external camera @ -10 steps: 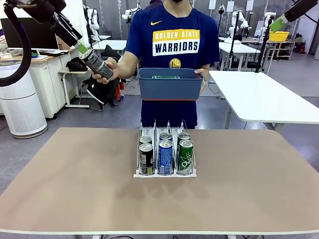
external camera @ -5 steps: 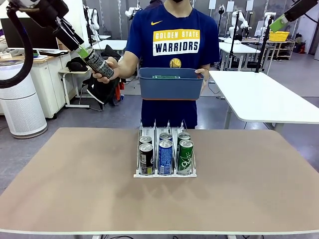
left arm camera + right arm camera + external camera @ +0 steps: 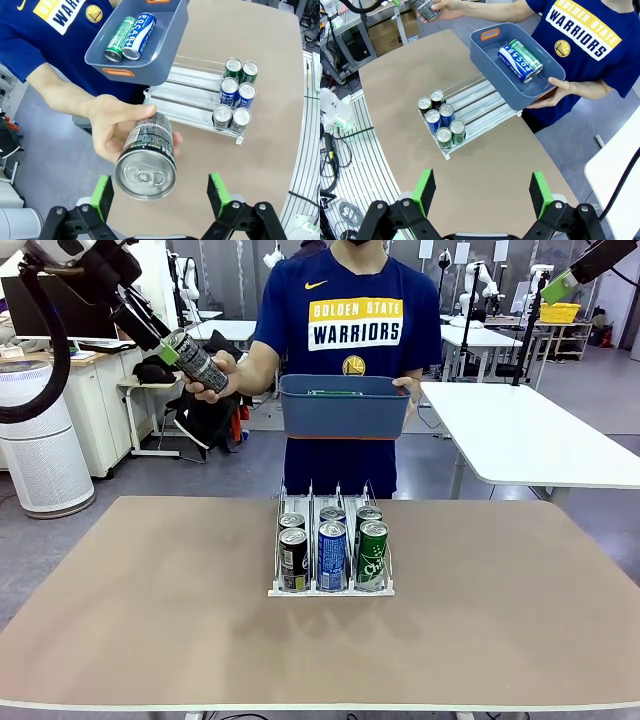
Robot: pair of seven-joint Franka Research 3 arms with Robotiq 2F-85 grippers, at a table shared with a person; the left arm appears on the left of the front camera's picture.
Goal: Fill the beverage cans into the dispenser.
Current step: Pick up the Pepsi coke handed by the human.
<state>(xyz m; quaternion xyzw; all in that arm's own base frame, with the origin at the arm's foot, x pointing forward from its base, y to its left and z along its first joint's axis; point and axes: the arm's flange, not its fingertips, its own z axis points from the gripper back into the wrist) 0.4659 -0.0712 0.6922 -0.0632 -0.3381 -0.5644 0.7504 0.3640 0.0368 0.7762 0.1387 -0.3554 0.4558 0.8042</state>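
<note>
While the person's hand holds one dark can up in the air, its silver top points at the left gripper. This can is tilted. In the front view its top leans up and to the left. The left gripper's green fingers stand wide apart, one on each side of the can top. They do not touch it and hold nothing.

I count nine cans. Six stand up straight at the near end of the dispenser, two in each of its three lanes: two black, two blue and two green. The dispenser is clear plastic with thin walls and a white bottom, and it sits in the middle of the brown table.

Two more cans lie on their sides, next to each other, in the blue-grey bin: one green can and one blue can. The person's other hand holds the bin up.

All the cans are slim, round and shiny on top.

The right gripper is high above the table, wide open and holding nothing.
</note>
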